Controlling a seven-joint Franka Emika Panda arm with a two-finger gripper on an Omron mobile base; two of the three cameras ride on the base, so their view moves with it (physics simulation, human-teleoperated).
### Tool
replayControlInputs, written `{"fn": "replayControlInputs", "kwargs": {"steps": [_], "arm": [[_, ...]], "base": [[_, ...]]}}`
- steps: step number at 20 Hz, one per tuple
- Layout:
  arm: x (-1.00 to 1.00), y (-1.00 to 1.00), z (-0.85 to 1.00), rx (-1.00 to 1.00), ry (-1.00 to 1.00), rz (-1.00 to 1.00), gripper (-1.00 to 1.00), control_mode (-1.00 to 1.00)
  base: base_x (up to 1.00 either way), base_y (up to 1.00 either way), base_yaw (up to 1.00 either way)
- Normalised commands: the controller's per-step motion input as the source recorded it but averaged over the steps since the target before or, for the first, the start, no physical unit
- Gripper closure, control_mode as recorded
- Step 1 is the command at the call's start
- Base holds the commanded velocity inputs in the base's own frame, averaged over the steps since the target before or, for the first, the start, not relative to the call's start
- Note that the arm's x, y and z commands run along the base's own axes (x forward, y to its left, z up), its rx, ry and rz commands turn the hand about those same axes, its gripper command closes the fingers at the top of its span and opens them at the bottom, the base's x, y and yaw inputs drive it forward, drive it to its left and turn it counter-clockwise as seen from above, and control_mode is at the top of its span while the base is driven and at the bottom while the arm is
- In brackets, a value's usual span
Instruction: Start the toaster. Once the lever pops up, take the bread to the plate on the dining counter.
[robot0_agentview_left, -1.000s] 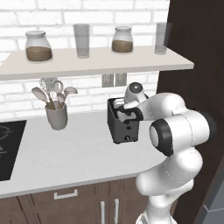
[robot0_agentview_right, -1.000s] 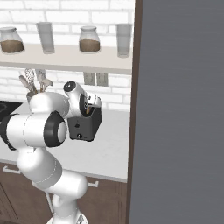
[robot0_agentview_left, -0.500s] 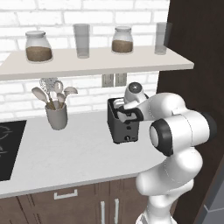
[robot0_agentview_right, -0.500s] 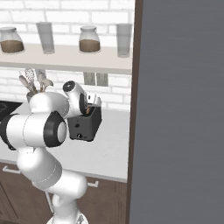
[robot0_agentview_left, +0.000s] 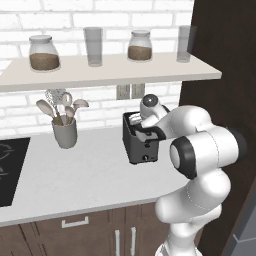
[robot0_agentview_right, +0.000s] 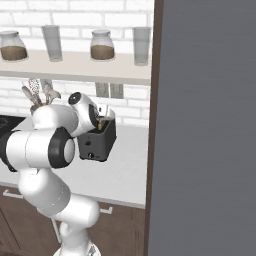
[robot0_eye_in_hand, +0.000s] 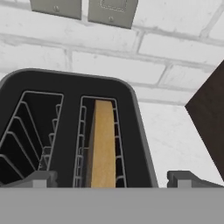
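Dark metal fingertips (robot0_eye_in_hand: 39, 178) of the two-finger gripper (robot0_eye_in_hand: 111, 180) stand spread wide and empty at the near edge of the hand view, one over the left slot of the boxy black two-slot toaster (robot0_eye_in_hand: 70, 127), the other just past its right edge. Between the tips and a little beyond lies the thin tan-brown slice of bread (robot0_eye_in_hand: 104, 144), seated on edge in the slot nearer the right-hand tip; the slot beyond the left-hand tip holds nothing. The slice's long axis runs away from the fingers toward the white brick wall (robot0_eye_in_hand: 131, 57), its narrow crust edge facing up at the gripper. Farther on, past the toaster's rear rim, two grey outlet plates (robot0_eye_in_hand: 83, 8) sit on that wall.

Likely hazards, as judged: because the spread lies across the slice's thin dimension, a descent off the slot's centreline could drive a tip into the wire guides or the toaster's top; a closure too shallow could slip off the crust.
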Motion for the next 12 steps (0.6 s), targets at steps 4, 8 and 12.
{"fn": "replayControlInputs", "kwargs": {"steps": [4,8,12], "arm": [[0.0,0.0,-0.02,-0.01,0.0,0.0,-1.0,-1.0],[0.0,0.0,-0.14,0.02,0.0,0.0,-1.0,-1.0],[0.0,0.0,-0.15,0.06,0.0,0.0,-1.0,-1.0]], "base": [[0.0,0.0,0.0],[0.0,0.0,0.0],[0.0,0.0,0.0]]}}
